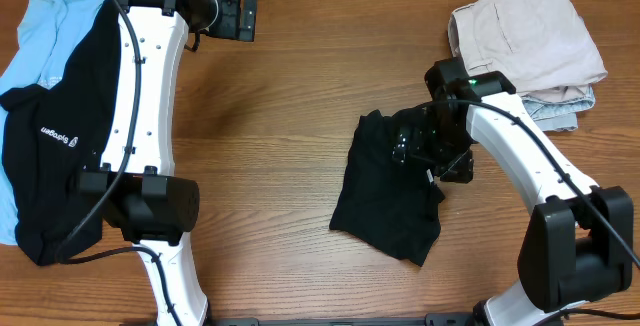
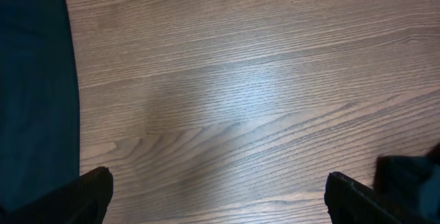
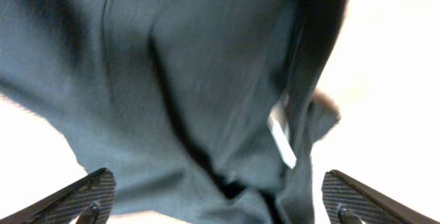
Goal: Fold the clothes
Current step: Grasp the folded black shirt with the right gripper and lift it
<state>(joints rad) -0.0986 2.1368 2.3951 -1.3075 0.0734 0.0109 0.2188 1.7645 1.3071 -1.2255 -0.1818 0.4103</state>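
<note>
While the black T-shirt [image 1: 385,191] lies on the desk [image 1: 280,116], bare wood beside its left edge, the right end effector [image 3: 220,193] above it and the left end effector [image 2: 216,196] both gape wide, empty; the right wrist view shows its white tag [image 3: 280,136] close up.

Seen from overhead, the right arm [image 1: 520,156] hid the upper right corner of the black T-shirt [image 1: 385,201]. The light-blue garment [image 1: 40,26] ran off the left edge and lay partly under the lettered black garment [image 1: 60,126], whose lettering was too small to read. The right wrist view was blurred. In the left wrist view, a dark shape [image 2: 412,176] cut off at the right edge could not be identified.
</note>
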